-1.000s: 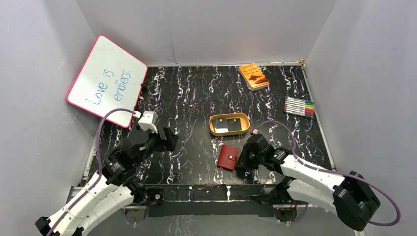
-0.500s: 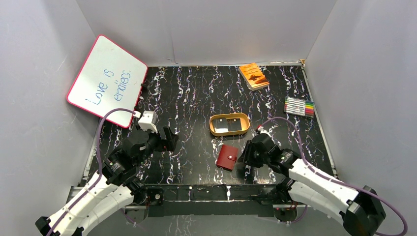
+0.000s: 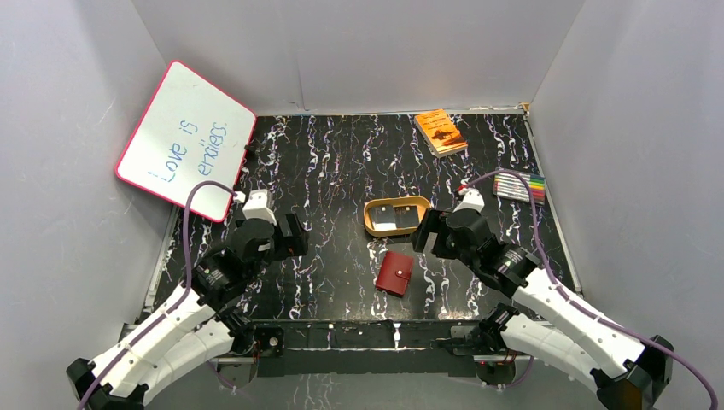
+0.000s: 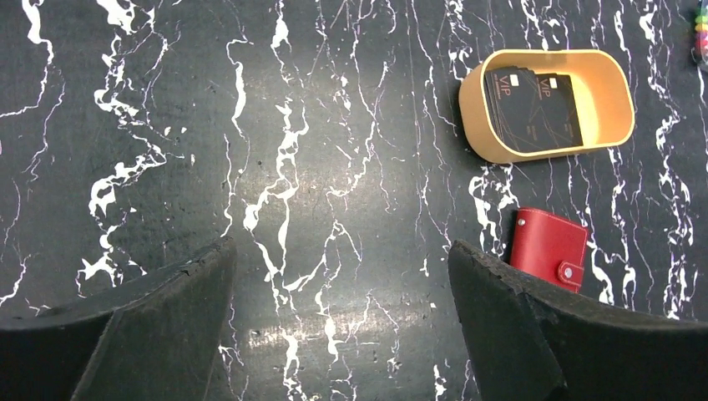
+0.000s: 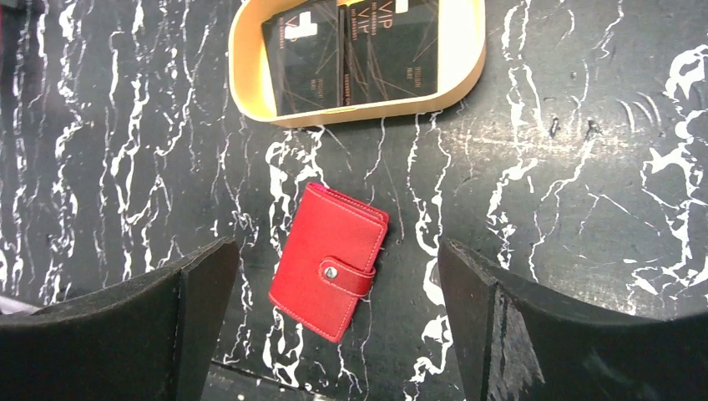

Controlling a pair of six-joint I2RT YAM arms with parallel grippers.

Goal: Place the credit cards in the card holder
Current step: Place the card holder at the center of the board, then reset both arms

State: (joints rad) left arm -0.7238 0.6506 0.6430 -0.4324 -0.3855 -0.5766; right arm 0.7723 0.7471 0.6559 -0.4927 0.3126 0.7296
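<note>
Locate the card holder (image 3: 395,273) on the black marbled table (image 3: 341,162), close to the middle of the near edge. It is a small red folding wallet with a stitched border. It lies flat, closed and slightly skewed to the table edge, and its snap tab is fastened across the opening by a small metal stud. Just beyond it, toward the table centre and not touching it, sits the gold oval tray (image 3: 371,224). The credit cards (image 3: 398,215) lie flat inside the tray: you can see two dark cards side by side, each with pale lettering and a small pale patch near one end. The right gripper (image 3: 427,231) hangs above the card holder with its jaws spread wide and nothing between them. The left gripper (image 3: 290,235) hangs over the left half of the table, also spread wide and holding nothing.
</note>
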